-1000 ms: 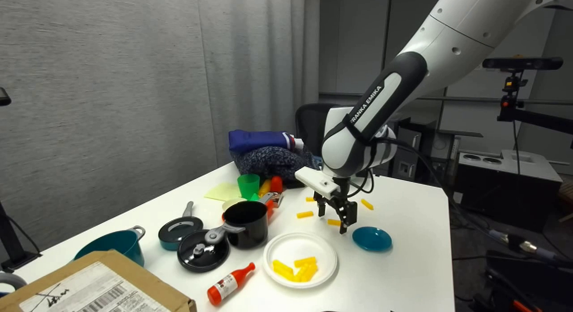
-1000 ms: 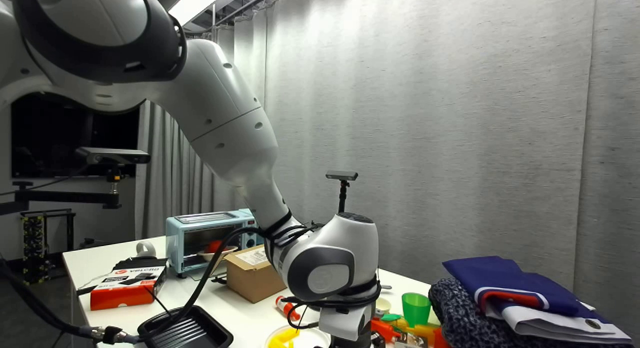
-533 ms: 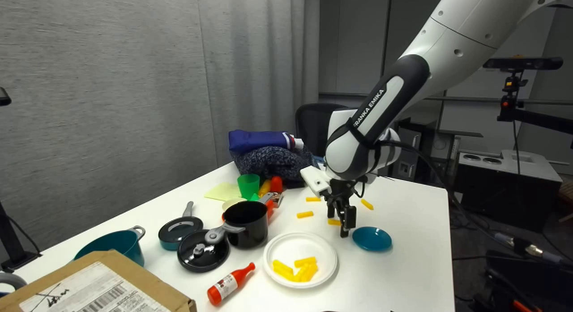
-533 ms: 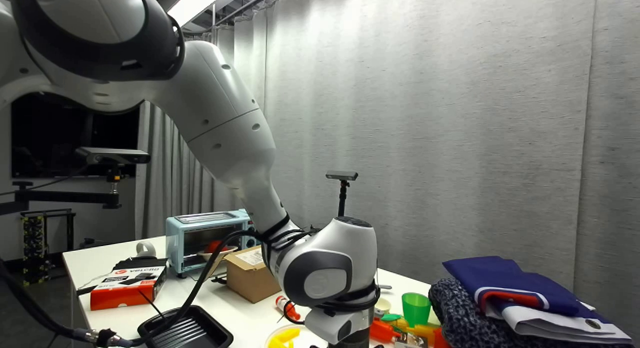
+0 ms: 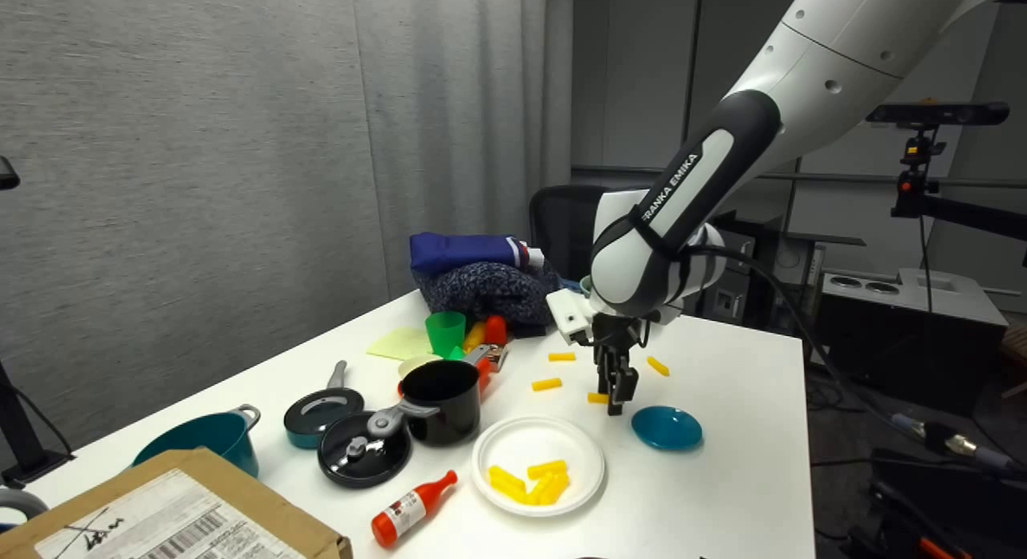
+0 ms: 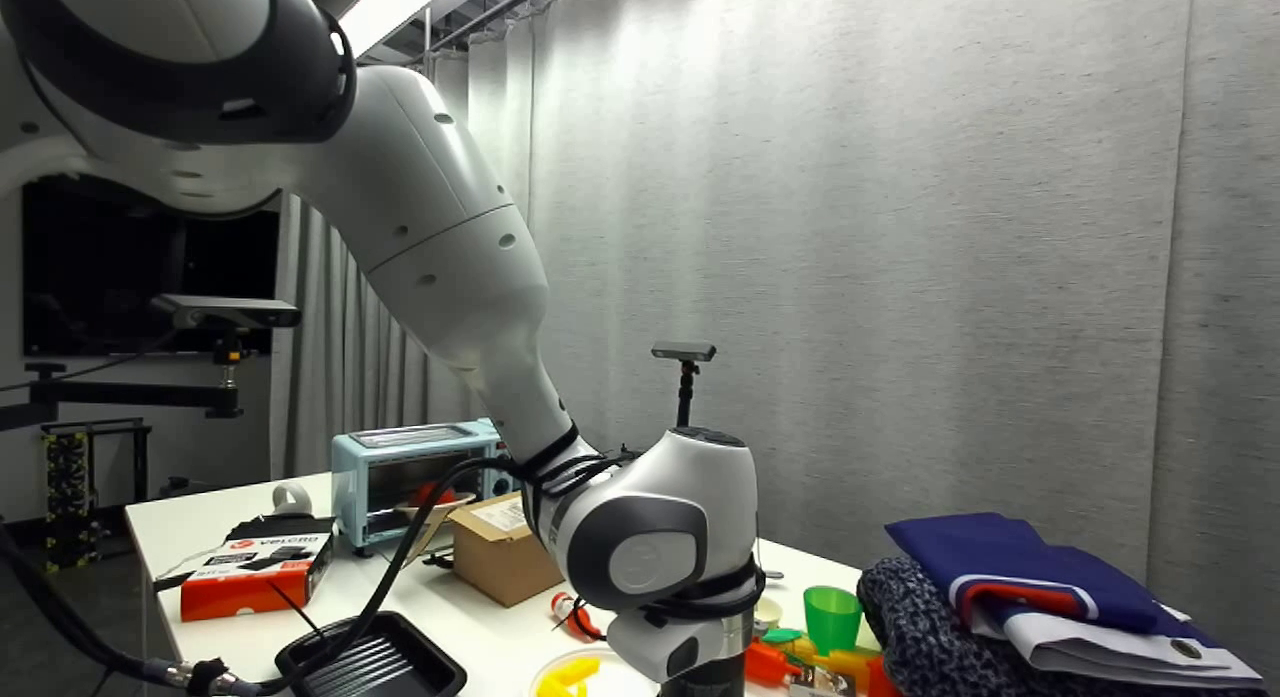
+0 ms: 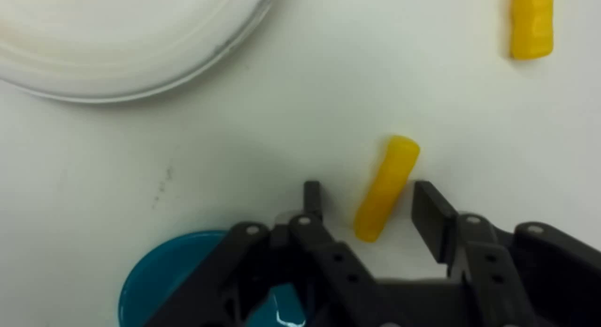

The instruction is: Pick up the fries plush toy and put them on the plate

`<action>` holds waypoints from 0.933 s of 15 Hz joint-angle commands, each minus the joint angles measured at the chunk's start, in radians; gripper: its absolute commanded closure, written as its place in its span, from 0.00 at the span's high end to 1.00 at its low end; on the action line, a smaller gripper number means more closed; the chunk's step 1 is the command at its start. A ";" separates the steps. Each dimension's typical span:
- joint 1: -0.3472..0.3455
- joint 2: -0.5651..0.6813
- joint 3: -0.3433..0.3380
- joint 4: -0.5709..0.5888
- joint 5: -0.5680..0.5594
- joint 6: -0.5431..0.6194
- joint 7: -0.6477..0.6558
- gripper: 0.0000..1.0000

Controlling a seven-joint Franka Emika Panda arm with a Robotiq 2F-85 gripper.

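Observation:
Between the parted fingers of my gripper (image 7: 364, 193) lies one yellow stick of the fries plush toy (image 7: 387, 188), slanted on the white table. A gap shows on each side of it, so nothing is gripped. In an exterior view the gripper (image 5: 610, 397) is down at table height, partly covering this same stick (image 5: 596, 398). The white plate (image 5: 539, 432) holds several fries (image 5: 547, 468) and also shows at the upper left of the wrist view, its rim (image 7: 131, 78) cut off by the frame. Three more loose sticks lie around, one of them a yellow stick (image 7: 533, 24) at the wrist view's upper right.
A teal dish (image 5: 667, 428) sits close beside the gripper, partly under one finger in the wrist view. Past the plate stand a black pot (image 5: 441, 403), a black lid (image 5: 365, 451) and a red bottle (image 5: 413, 509). A cardboard box (image 5: 176, 511) fills the near corner.
My gripper's fingers have drawn closer together around the stick. The arm has shifted slightly to the right in an exterior view. The fries and plate look unmoved.

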 commanded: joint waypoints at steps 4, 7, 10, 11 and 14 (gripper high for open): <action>0.028 -0.046 -0.029 -0.039 -0.084 0.021 0.090 0.02; 0.032 -0.063 -0.031 -0.051 -0.120 0.025 0.111 0.04; 0.039 -0.088 -0.021 -0.065 -0.152 0.036 0.100 0.04; 0.040 -0.096 -0.013 -0.067 -0.156 0.037 0.089 0.04; 0.052 -0.119 0.013 -0.072 -0.177 0.043 0.058 0.04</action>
